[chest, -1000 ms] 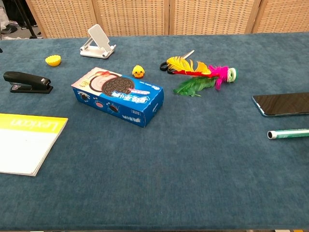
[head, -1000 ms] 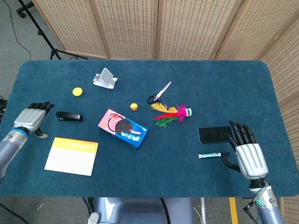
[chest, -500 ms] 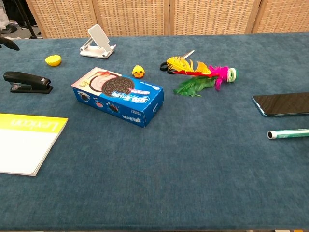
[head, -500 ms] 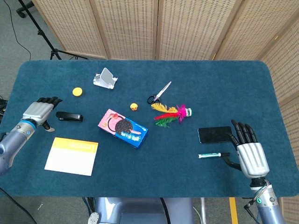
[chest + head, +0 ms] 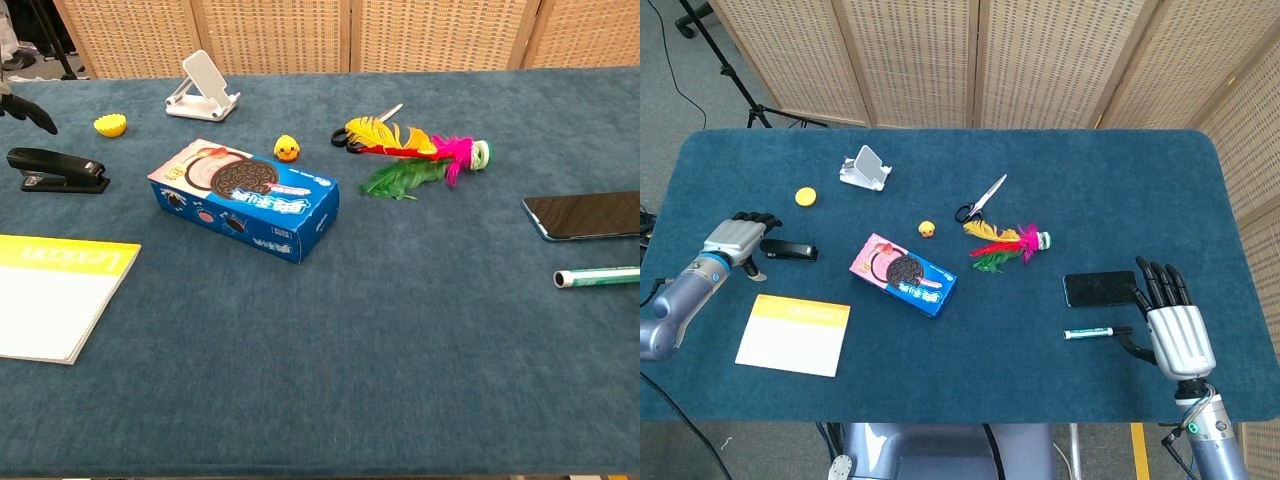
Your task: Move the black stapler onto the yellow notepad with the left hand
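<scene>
The black stapler (image 5: 789,250) (image 5: 56,169) lies flat on the blue table, just behind the yellow-topped notepad (image 5: 794,334) (image 5: 52,295). My left hand (image 5: 739,238) hovers at the stapler's left end with its fingers spread, holding nothing; only its dark fingertips (image 5: 28,110) show at the chest view's left edge, above the stapler. My right hand (image 5: 1175,335) hovers open over the table's front right, beside a green pen (image 5: 1094,332) and a black phone (image 5: 1100,288).
A cookie box (image 5: 903,274) (image 5: 245,198) sits right of the stapler. Behind are a yellow cap (image 5: 805,196), a white phone stand (image 5: 866,168), a small yellow duck (image 5: 927,229), scissors (image 5: 981,199) and a feathered shuttlecock (image 5: 1005,244).
My left hand has moved right along the table's left side, from beyond the stapler's end to right at it. Its fingertips now enter the chest view. The right hand stays put.
</scene>
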Action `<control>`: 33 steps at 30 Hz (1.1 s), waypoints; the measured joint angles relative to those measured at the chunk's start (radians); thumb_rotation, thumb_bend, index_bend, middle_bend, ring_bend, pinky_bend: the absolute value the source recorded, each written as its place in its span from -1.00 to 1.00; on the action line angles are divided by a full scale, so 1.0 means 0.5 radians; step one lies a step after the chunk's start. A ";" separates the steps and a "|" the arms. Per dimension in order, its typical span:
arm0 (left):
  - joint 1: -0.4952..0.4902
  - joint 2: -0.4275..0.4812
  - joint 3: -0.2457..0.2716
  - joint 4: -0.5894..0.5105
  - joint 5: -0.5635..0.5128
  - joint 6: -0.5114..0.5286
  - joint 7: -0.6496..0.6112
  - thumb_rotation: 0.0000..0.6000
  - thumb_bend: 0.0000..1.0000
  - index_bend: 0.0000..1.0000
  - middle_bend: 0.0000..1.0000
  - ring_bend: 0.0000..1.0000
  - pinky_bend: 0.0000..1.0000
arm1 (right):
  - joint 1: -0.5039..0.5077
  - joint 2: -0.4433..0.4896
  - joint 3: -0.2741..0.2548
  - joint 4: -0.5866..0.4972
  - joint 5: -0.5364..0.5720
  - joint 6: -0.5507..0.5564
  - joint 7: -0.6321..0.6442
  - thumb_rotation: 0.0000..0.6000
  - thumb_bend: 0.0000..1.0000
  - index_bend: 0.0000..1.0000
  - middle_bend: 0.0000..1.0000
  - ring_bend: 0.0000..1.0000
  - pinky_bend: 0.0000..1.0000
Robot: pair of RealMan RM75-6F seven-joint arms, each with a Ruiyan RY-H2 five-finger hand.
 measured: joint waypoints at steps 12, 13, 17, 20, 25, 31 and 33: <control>-0.021 -0.070 -0.018 0.082 0.134 -0.065 -0.165 1.00 -1.00 -0.56 -0.65 -1.00 -0.96 | 0.004 -0.014 -0.002 0.018 0.005 -0.002 -0.002 1.00 -0.58 -0.49 -0.95 -1.00 -0.93; -0.021 -0.076 -0.019 0.084 0.142 -0.066 -0.175 1.00 -1.00 -0.56 -0.65 -1.00 -0.96 | 0.003 -0.014 -0.002 0.018 0.005 -0.002 -0.001 1.00 -0.58 -0.49 -0.95 -1.00 -0.93; -0.027 -0.113 -0.015 0.116 0.171 -0.071 -0.201 1.00 -1.00 -0.56 -0.65 -1.00 -0.96 | 0.003 -0.016 -0.002 0.023 0.003 0.001 0.006 1.00 -0.58 -0.49 -0.94 -1.00 -0.93; -0.036 -0.131 -0.006 0.137 0.182 -0.069 -0.210 1.00 -0.97 -0.56 -0.65 -1.00 -0.96 | 0.003 -0.018 0.001 0.027 0.003 0.007 0.014 1.00 -0.58 -0.49 -0.94 -1.00 -0.93; -0.049 -0.154 0.011 0.161 0.184 -0.065 -0.216 1.00 -0.63 -0.56 -0.65 -1.00 -0.96 | 0.003 -0.020 0.002 0.032 0.002 0.010 0.021 1.00 -0.58 -0.49 -0.94 -1.00 -0.93; -0.056 -0.163 0.029 0.165 0.185 -0.061 -0.216 1.00 -0.34 -0.56 -0.65 -1.00 -0.96 | 0.003 -0.023 0.004 0.034 -0.007 0.019 0.031 1.00 -0.58 -0.49 -0.94 -1.00 -0.93; -0.056 -0.168 0.031 0.169 0.183 -0.049 -0.216 1.00 -0.23 -0.55 -0.65 -1.00 -0.96 | 0.003 -0.024 0.002 0.036 -0.009 0.020 0.034 1.00 -0.58 -0.49 -0.94 -1.00 -0.93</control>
